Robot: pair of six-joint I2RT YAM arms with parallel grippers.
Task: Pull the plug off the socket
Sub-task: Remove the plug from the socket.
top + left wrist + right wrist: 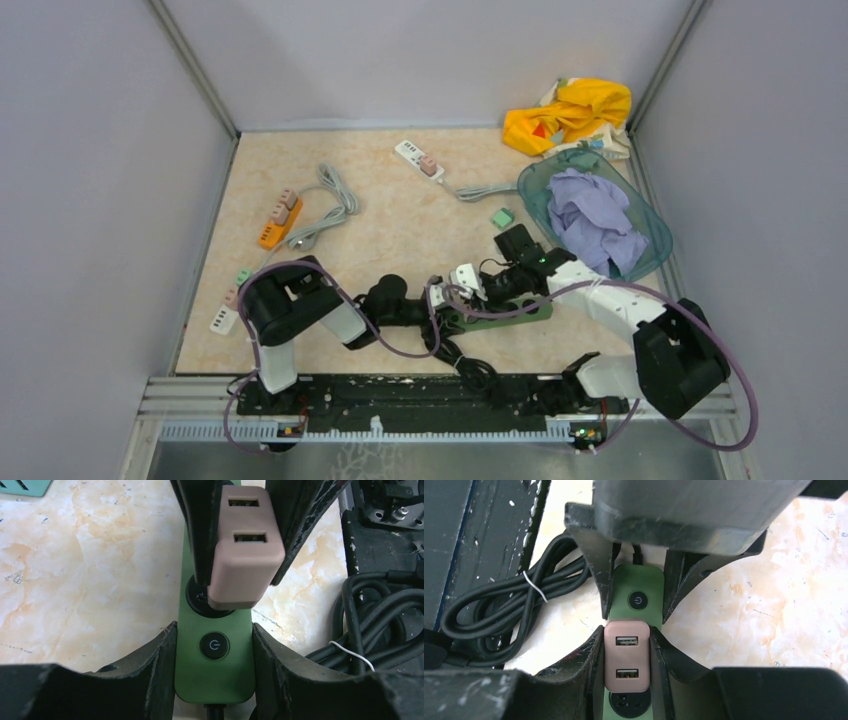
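One green power strip lay lengthwise along the table's near side, the left claw clamped across its button end. And the right claw was squeezed tight on the single pink plug, squarely between its fingers, long axis running with the strip, two USB ports facing up, base over a round socket.

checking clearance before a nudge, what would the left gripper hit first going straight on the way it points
Most likely the pink plug, clamped in the right gripper just ahead above the green power strip; the depth between them is hard to judge.
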